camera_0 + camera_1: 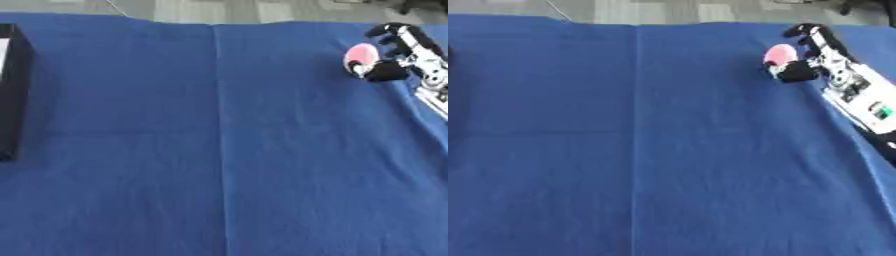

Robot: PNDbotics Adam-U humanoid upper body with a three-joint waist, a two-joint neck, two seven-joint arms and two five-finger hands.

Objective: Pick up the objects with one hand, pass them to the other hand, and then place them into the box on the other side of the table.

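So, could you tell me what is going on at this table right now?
The robot's right hand is at the far right of the blue cloth, its fingers open beside a small pink object. It is hard to tell whether the object is lifted or resting on the cloth. The black box sits at the left edge, far from the hand. The left hand is not in view, so the handover has not started.

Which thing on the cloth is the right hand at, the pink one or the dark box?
The pink object, at the far right, with the right hand open beside it. The black box sits apart at the left edge.
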